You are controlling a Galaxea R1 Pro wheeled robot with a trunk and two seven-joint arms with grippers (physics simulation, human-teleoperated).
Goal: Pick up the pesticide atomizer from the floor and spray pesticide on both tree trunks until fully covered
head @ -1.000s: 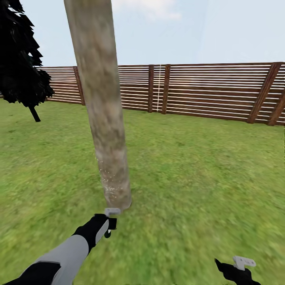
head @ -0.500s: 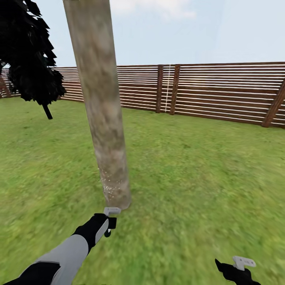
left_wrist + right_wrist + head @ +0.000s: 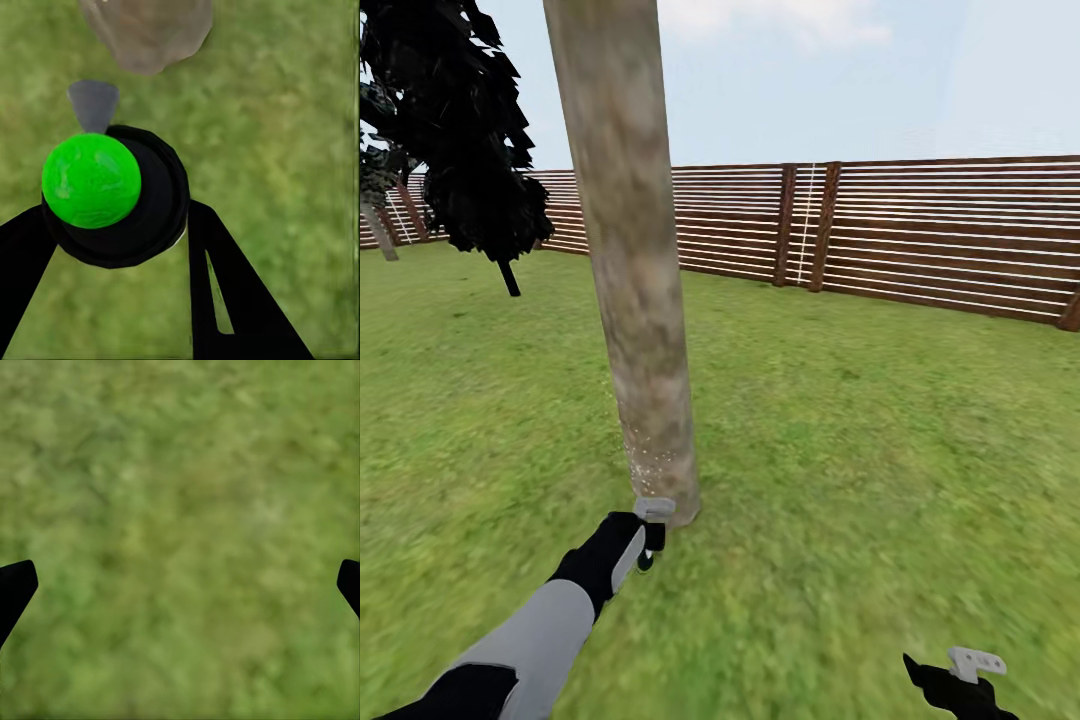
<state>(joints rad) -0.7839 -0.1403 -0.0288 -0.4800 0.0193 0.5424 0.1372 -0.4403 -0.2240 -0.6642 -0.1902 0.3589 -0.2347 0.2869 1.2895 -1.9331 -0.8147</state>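
Note:
A thick, blotchy grey-brown tree trunk (image 3: 632, 260) rises from the grass just ahead, left of centre. Whitish pesticide specks (image 3: 650, 464) dot its lowest part. My left gripper (image 3: 652, 528) sits right at the trunk's foot, shut on the pesticide atomizer (image 3: 112, 196), a black round body with a green cap. Its grey nozzle (image 3: 94, 103) points at the trunk's base (image 3: 146, 30). Black fingers (image 3: 225, 292) flank the bottle. My right gripper (image 3: 966, 664) hangs low at the right over grass, open, fingertips (image 3: 15, 585) wide apart.
A black-leaved tree (image 3: 465, 140) on a thin dark stem stands back left, with a pale trunk (image 3: 378, 238) far behind it. A brown slat fence (image 3: 920, 235) runs along the back. Green lawn (image 3: 880, 450) spreads all around.
The camera has turned left, shifting fence and trees rightward in the picture. My left gripper with the atomizer has moved a little forward, closer to the trunk's foot. The right gripper is unchanged.

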